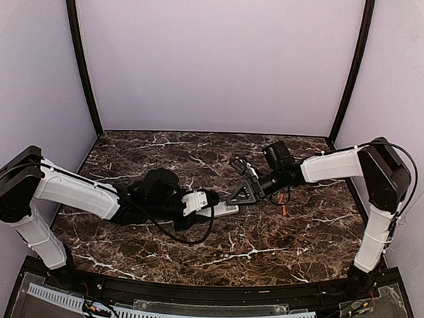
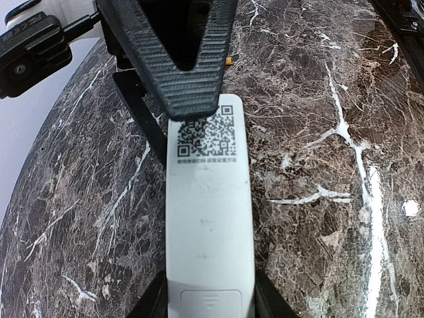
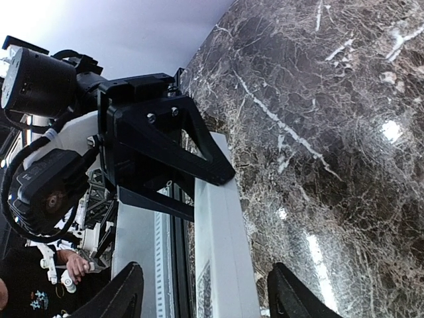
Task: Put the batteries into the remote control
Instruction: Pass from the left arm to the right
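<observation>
Remote control [image 1: 224, 209] is near middle of table [image 1: 194, 253], well apart from edges.

slim white remote control [image 2: 209, 218] (qr label facing up) sits mid-table, two orange batteries [image 1: 284, 211] nearby.

The white-and-black left arm [image 1: 77, 190] reached from the left edge of the top view toward the centre with its forearm low and nearly level. Its black left gripper [image 1: 210, 200] was clamped on one end of a slim white plastic remote control [image 1: 226, 209]. The white-and-black right arm [image 1: 331, 166] stretched in from the right with its wrist angled down. The black right gripper [image 1: 242, 181] was spread, its fingers [image 3: 126, 295] standing well apart.
</observation>
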`<act>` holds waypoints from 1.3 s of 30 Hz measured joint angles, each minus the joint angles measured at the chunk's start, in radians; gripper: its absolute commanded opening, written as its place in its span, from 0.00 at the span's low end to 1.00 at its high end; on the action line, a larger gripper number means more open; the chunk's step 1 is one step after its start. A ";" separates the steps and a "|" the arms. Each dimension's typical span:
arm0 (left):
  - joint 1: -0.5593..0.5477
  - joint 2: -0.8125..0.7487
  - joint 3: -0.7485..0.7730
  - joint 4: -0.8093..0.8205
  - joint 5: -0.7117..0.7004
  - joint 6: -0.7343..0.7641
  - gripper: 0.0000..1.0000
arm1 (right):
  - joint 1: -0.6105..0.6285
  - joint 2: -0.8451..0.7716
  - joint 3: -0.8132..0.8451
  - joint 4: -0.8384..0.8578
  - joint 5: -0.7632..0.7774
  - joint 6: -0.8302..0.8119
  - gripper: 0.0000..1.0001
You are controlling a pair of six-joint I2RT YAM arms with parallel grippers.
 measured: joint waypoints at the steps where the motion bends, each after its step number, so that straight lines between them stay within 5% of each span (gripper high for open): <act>1: -0.002 0.000 0.000 0.000 0.002 0.004 0.25 | 0.005 0.000 0.000 0.001 -0.006 -0.003 0.55; 8: -0.011 -0.019 0.000 0.001 0.000 0.037 0.25 | 0.019 0.000 0.000 0.024 -0.040 0.016 0.38; 21: -0.021 -0.035 0.002 0.008 -0.051 0.077 0.24 | 0.023 0.009 0.000 0.036 -0.063 0.029 0.32; 29: -0.023 -0.036 0.002 0.023 -0.087 0.102 0.27 | 0.024 0.017 0.001 0.010 -0.058 0.041 0.07; 36: -0.026 -0.044 -0.008 0.039 -0.098 0.093 0.72 | 0.026 0.017 0.001 0.007 -0.062 0.036 0.01; 39: -0.026 -0.092 -0.047 0.070 -0.127 0.032 0.78 | 0.026 0.016 0.001 0.012 -0.057 0.037 0.00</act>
